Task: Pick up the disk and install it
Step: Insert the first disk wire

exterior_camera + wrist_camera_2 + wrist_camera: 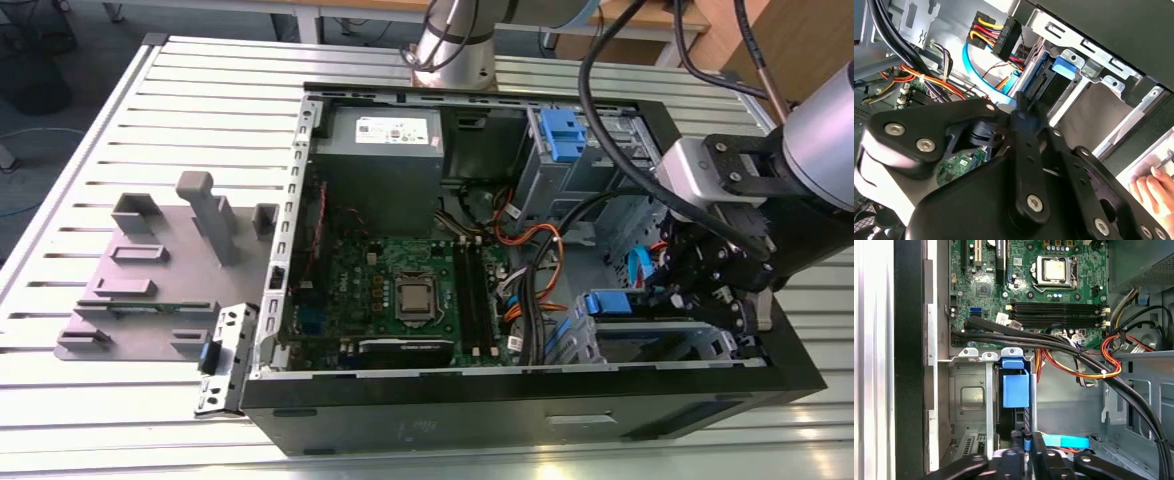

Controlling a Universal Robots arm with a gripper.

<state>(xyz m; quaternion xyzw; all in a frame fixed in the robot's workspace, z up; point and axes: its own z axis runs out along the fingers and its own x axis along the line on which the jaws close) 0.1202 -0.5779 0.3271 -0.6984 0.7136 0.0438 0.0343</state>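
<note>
The disk point(1015, 385) stands on edge in the metal bay point(966, 395) at the case's front corner, its blue bracket showing. It also appears in the exterior view point(607, 303) and in the second wrist view point(1064, 67). My gripper point(1027, 437) hangs just over the disk's exposed end, its fingers drawn together with a sliver of blue between the tips. In the second wrist view the gripper point(1021, 105) has its tips meeting right at the disk's edge. In the exterior view the gripper point(674, 295) is inside the open case at the exterior view's right.
The open case holds a motherboard point(400, 290), a grey power-supply box point(387, 150) and a blue-latched drive cage point(561, 135). Black and orange cables point(1064, 347) cross beside the bay. A grey fixture plate point(147, 270) lies on the slatted table. A person's hand point(1151, 187) rests outside the case.
</note>
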